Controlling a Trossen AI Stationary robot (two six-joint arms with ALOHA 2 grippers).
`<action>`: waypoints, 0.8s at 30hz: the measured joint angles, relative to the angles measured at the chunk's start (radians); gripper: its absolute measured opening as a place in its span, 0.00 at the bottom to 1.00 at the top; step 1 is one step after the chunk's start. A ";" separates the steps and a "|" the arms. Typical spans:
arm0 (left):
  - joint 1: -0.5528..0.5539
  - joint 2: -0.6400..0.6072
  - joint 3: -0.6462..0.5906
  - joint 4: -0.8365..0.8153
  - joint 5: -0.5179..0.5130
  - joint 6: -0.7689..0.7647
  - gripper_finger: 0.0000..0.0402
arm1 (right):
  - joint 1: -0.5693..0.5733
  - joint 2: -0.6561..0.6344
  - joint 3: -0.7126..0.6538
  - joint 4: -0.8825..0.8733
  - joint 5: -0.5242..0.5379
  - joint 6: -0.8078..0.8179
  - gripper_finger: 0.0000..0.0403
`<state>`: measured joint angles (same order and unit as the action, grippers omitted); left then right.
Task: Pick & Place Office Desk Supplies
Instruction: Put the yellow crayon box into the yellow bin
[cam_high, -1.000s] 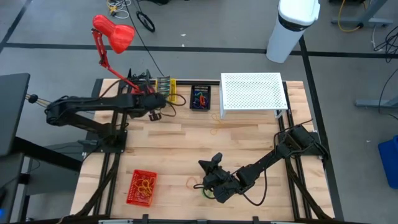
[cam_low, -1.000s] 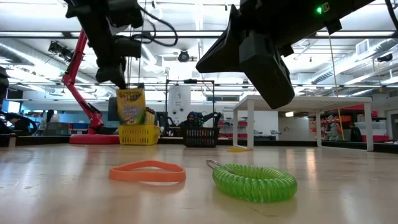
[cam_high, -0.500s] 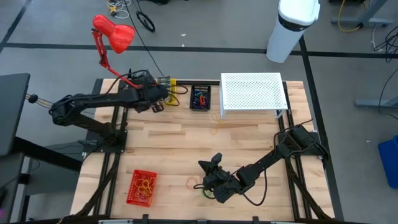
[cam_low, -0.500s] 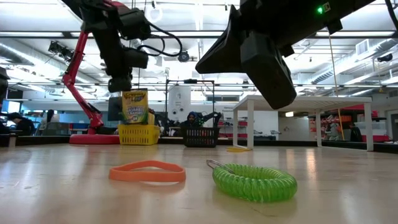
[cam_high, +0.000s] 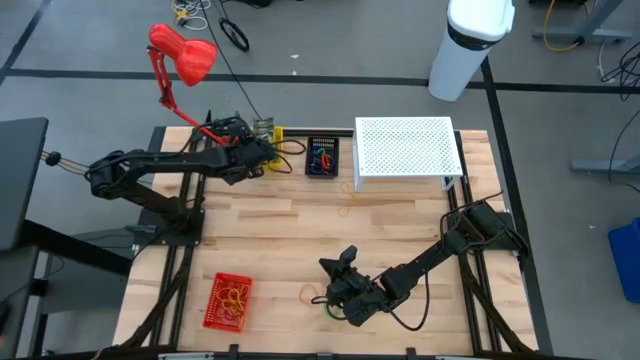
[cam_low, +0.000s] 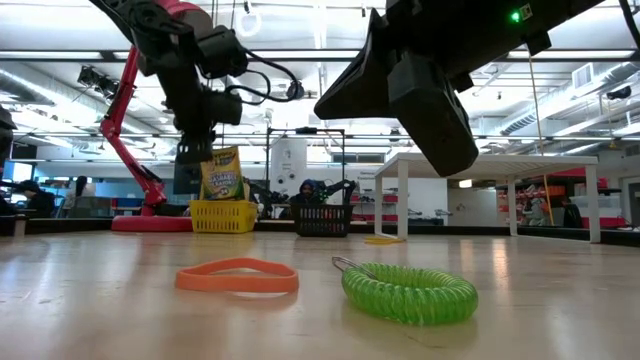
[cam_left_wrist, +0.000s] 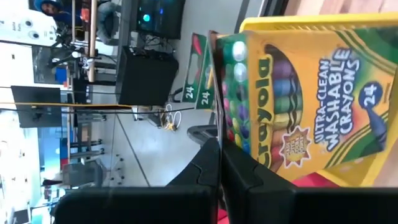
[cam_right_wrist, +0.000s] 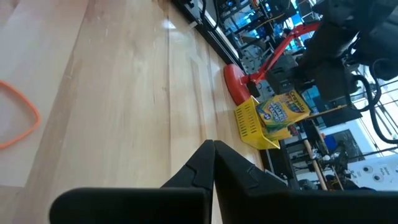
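My left claw (cam_low: 190, 150), now pressed together and empty, is by the crayon box (cam_low: 222, 174) in the yellow bin (cam_low: 222, 214); that one's placed.

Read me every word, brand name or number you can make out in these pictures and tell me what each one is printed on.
"Crayola": crayon box standing in the yellow basket, left wrist view.
"ULTRA-CLEAN WASHABLE CRAYONS": same box.
"24": same box's corner.
"24": twice on the green flaps of further boxes behind it.
Orange starburst seal on the box: too small to read.
The box in the low and right wrist views: print too small to read.
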<state>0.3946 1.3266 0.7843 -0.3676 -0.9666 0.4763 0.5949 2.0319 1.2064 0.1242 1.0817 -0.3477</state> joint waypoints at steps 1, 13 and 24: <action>0.000 0.000 -0.001 -0.003 0.000 -0.001 0.01 | 0.000 0.000 0.000 0.000 -0.001 0.000 0.03; 0.017 0.000 -0.001 -0.004 0.039 -0.073 0.16 | 0.000 0.000 0.000 0.000 -0.002 0.003 0.03; 0.010 0.000 -0.001 -0.007 -0.020 -0.010 0.16 | 0.000 0.000 0.000 0.000 -0.002 0.003 0.03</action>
<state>0.4044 1.3266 0.7834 -0.3749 -0.9868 0.4658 0.5949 2.0319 1.2064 0.1246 1.0796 -0.3450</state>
